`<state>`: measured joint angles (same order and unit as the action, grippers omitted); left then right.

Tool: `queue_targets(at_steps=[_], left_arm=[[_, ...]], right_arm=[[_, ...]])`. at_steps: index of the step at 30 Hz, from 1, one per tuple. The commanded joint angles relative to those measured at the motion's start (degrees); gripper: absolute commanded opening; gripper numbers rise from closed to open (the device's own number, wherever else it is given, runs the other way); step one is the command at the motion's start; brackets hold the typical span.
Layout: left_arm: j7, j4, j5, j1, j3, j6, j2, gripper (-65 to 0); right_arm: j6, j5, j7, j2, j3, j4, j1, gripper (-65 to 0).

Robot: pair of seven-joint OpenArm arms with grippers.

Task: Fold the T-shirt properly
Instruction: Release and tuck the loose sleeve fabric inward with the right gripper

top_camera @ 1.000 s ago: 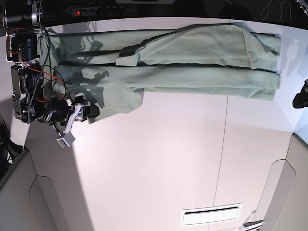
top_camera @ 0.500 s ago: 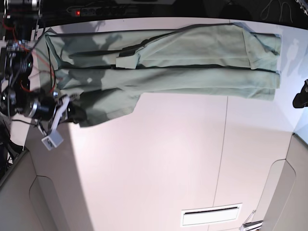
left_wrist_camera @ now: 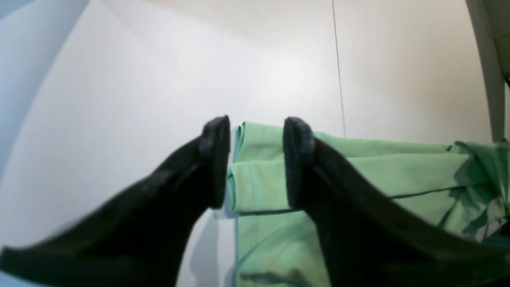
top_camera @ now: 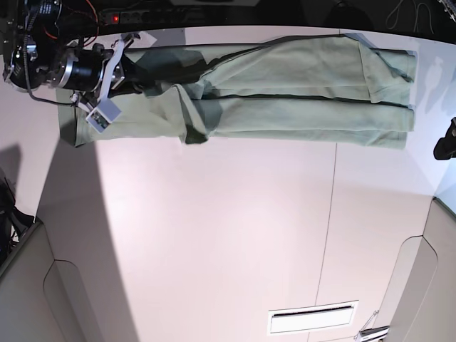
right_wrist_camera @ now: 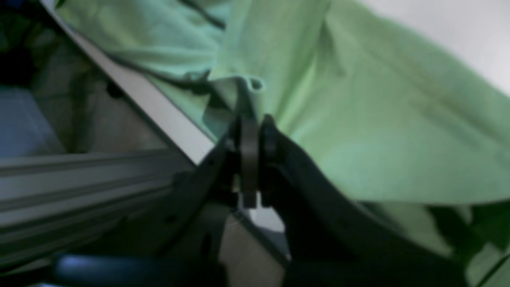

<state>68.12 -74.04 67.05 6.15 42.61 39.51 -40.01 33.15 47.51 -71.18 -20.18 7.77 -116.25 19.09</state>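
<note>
Now the right gripper [right_wrist_camera: 253, 131] pinches the T-shirt [top_camera: 299, 92], a long band across the table [top_camera: 214, 235]; the left gripper [left_wrist_camera: 255, 159], fingers apart, hovers at its other end.

Lab: white worktable [top_camera: 235, 235], robot arm [top_camera: 50, 60]

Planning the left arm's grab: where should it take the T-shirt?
Probably the T-shirt's stacked folded end just ahead of the open left gripper, coming straight in from the bare table side; the layered edges there face the jaws.
</note>
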Motion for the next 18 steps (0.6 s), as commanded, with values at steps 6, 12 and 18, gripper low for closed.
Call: queue_targets(at_steps=[6,12,18], left_arm=[[-1.03,-0.92,1.11,-0.57,0.48,0.49,-1.73,-40.1],[-1.03,-0.92,1.09,-0.59,0.5,0.49,-1.75,-40.1],[-0.92,-0.92,0.83,-0.55,2.4,0.49,-1.75,-40.0]], right_arm=[[0.13,1.2,0.83,-0.57,0.33,-0.92,0.0,-65.0],[0.13,1.38,0.87,-0.59,0.33,-0.92,0.0,-45.3],[0.13,2.38,1.53,-0.61,0.52,-2.25,-1.01,-30.7]])
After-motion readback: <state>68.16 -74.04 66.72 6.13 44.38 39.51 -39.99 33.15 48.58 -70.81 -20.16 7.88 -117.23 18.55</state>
